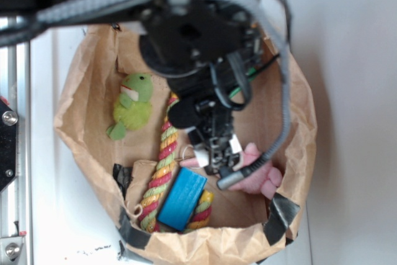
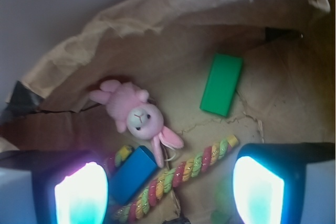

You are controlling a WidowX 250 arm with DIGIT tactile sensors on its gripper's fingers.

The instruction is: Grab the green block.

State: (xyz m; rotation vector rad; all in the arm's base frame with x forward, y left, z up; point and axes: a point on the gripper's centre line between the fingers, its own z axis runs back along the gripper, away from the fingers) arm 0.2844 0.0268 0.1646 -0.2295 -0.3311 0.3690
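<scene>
I hold the gripper [image 2: 168,182] above the paper bag [image 2: 157,9], jaws spread wide and empty. The green block [image 2: 221,84] lies flat on the bag floor, far right of the pink bunny [image 2: 137,113], apart from the rope [image 2: 189,174], so I judge a clear descent.

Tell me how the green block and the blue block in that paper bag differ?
The green block is emerald; the blue block is bright blue. The green block lies alone on the bare bag floor, while the blue block rests against the colourful braided rope. In the wrist view the green block sits farther from the gripper, the blue block close beneath it. Both are smooth, plain, rectangular and look similar in size.
</scene>
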